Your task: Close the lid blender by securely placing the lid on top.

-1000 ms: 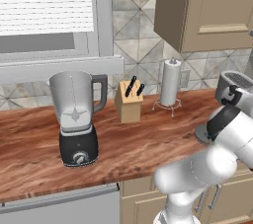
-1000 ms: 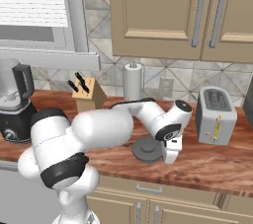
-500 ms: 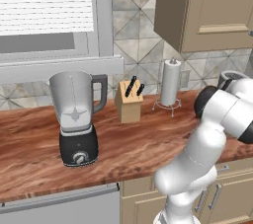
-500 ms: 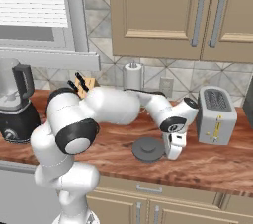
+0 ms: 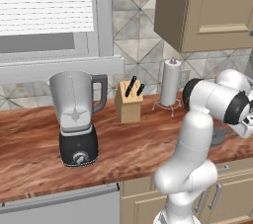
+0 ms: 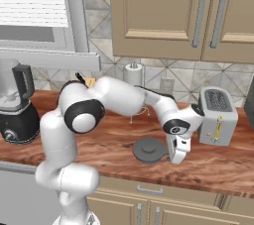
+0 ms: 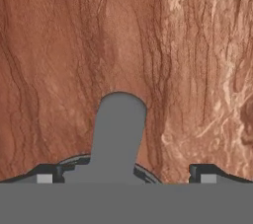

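The lid (image 6: pixel 148 149), a flat dark grey disc with a central knob, lies on the wooden counter left of the toaster, and part of it (image 5: pixel 220 136) peeks out behind my arm. My gripper (image 6: pixel 177 155) hangs low at the lid's right edge, pointing down. In the hand view the gripper (image 7: pixel 126 174) is open, and the lid's grey tab (image 7: pixel 118 131) reaches up between the two fingertips (image 7: pixel 47 173) without touching them. The blender (image 5: pixel 76 119) stands uncovered far to the left, a clear jar on a black base (image 6: pixel 16 120).
A grey toaster (image 6: pixel 217 115) stands just right of the gripper. A paper towel roll (image 5: pixel 170 82) and a knife block (image 5: pixel 129 100) sit against the back wall. Bare wooden counter (image 5: pixel 128 144) stretches between blender and lid.
The arm's upper links swung round and up. The gripper shifted a little to the right at the lid's right edge. Lid and blender stayed put.
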Available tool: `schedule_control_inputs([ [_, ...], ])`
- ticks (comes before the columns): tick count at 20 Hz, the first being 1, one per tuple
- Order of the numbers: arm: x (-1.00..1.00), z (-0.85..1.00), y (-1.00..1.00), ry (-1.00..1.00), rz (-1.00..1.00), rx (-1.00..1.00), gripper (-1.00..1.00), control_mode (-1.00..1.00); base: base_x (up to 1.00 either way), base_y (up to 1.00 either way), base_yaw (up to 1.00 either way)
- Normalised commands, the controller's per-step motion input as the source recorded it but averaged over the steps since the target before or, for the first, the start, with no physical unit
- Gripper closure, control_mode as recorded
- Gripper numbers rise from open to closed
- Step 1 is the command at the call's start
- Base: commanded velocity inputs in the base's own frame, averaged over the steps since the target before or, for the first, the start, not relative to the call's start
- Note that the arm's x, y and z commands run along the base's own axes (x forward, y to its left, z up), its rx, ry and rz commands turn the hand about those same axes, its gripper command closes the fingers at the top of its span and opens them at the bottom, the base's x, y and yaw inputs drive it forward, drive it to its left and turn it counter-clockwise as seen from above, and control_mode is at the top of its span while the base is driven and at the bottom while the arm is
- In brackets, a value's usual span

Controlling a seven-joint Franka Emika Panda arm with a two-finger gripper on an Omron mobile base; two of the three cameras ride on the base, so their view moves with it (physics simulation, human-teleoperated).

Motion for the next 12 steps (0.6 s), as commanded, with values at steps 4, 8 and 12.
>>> schedule_control_inputs([
  [4, 0.21, -0.17, 0.00, 0.01, 0.00, 0.01, -1.00, -1.00, 0.00, 0.00, 0.00],
  [8, 0.19, -0.20, 0.00, 0.02, 0.00, 0.01, -1.00, -1.00, 0.00, 0.00, 0.00],
  [12, 0.14, -0.32, 0.03, 0.03, 0.00, 0.00, 1.00, -1.00, 0.00, 0.00, 0.00],
])
